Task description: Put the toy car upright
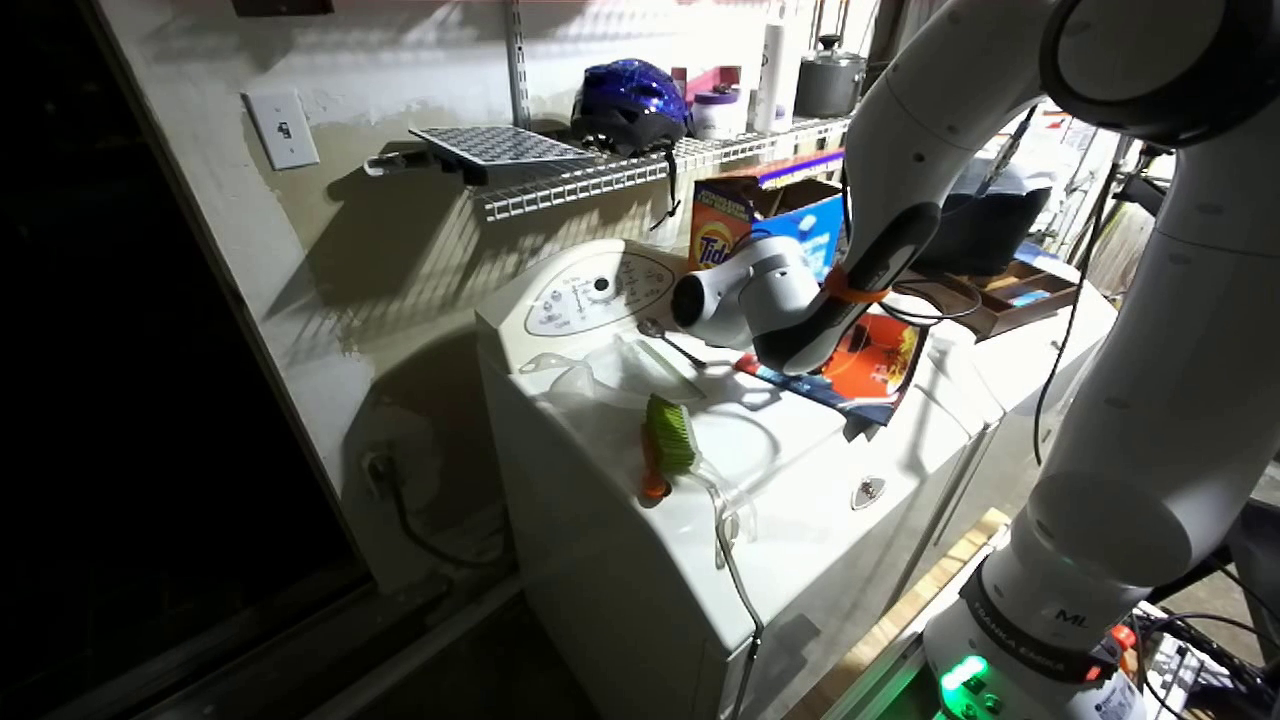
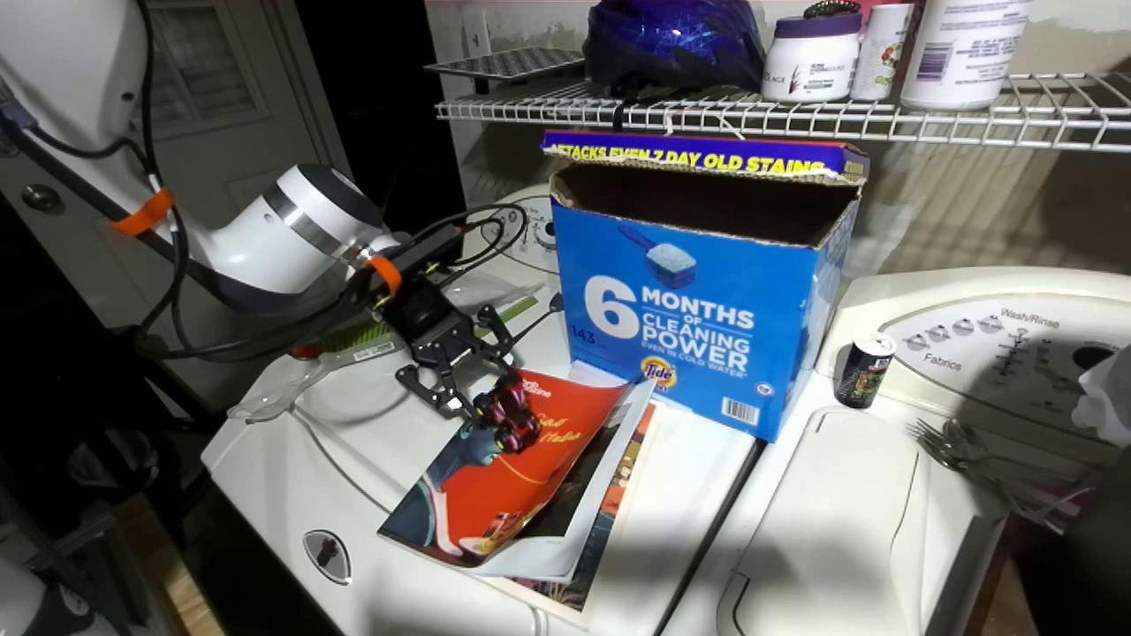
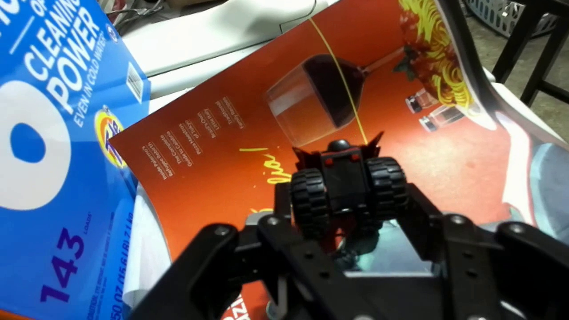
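The toy car [image 3: 346,182] is black and red with chunky black tyres. In the wrist view it is between my gripper's [image 3: 346,195] two fingers, which press against the wheels on either side. One end of the car, with two wheels, faces the camera, so it looks tilted on end. In an exterior view the toy car [image 2: 512,415] is at the fingertips of my gripper [image 2: 486,386], over the orange-red magazine [image 2: 565,450]. I cannot tell whether the car touches the magazine. In an exterior view the arm [image 1: 790,310] hides gripper and car.
An open blue Tide box [image 2: 689,291] stands close behind the gripper. The magazine lies on a white washing machine [image 1: 840,530] with curled pages. A green-and-orange brush [image 1: 668,438] lies on the machine. A dark can [image 2: 864,371] and a wire shelf [image 2: 1043,115] are beyond.
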